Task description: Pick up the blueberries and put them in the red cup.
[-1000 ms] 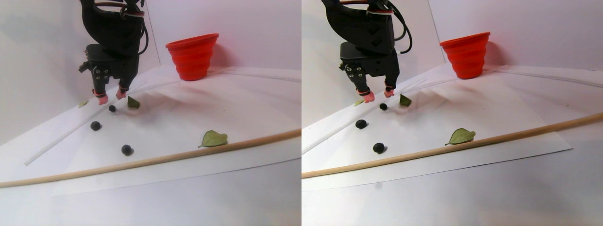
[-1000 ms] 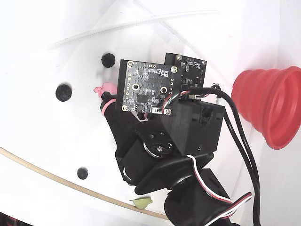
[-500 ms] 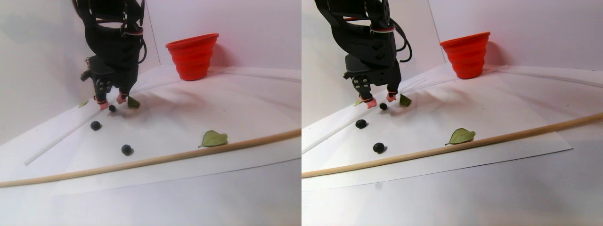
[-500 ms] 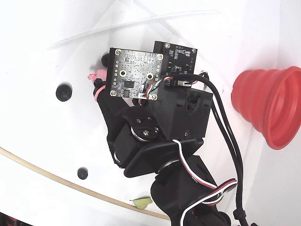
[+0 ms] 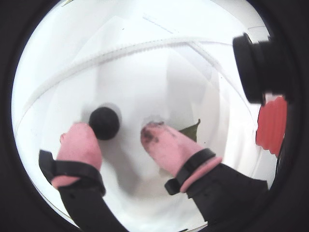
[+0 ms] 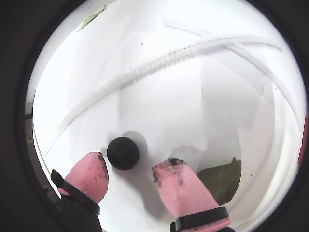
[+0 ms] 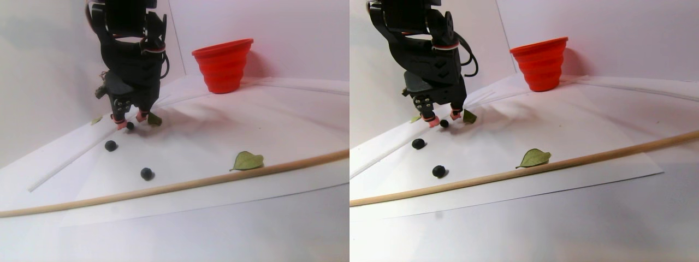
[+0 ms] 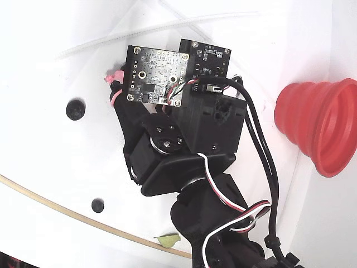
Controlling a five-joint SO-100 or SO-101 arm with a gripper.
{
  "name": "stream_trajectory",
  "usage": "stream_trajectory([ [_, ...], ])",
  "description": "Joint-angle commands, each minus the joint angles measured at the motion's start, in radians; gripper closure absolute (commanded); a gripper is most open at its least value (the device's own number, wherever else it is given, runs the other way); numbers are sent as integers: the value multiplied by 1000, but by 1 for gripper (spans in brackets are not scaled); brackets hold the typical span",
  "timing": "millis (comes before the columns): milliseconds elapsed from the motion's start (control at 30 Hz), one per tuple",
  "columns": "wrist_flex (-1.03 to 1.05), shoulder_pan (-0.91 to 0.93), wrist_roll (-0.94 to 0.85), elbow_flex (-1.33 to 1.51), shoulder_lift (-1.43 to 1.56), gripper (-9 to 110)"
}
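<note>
Blueberries: 3 total, 1 btwn spread fingers.

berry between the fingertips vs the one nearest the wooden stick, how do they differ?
Place: the far blueberry lies between the open gripper tips near a leaf; the near blueberry lies alone by the wooden stick.
Size: the far blueberry looks smaller than the near blueberry, though it is farther from the camera.
Contact: in a wrist view the far blueberry sits close to one fingertip; the near blueberry is untouched.
Both are dark, round, on white paper.
</note>
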Motion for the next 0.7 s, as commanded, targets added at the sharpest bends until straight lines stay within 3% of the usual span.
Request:
stream_trajectory([
  [0,-32,-57,-9,-35,6,82],
  [667,-75,-67,-25,-89,-71,83],
])
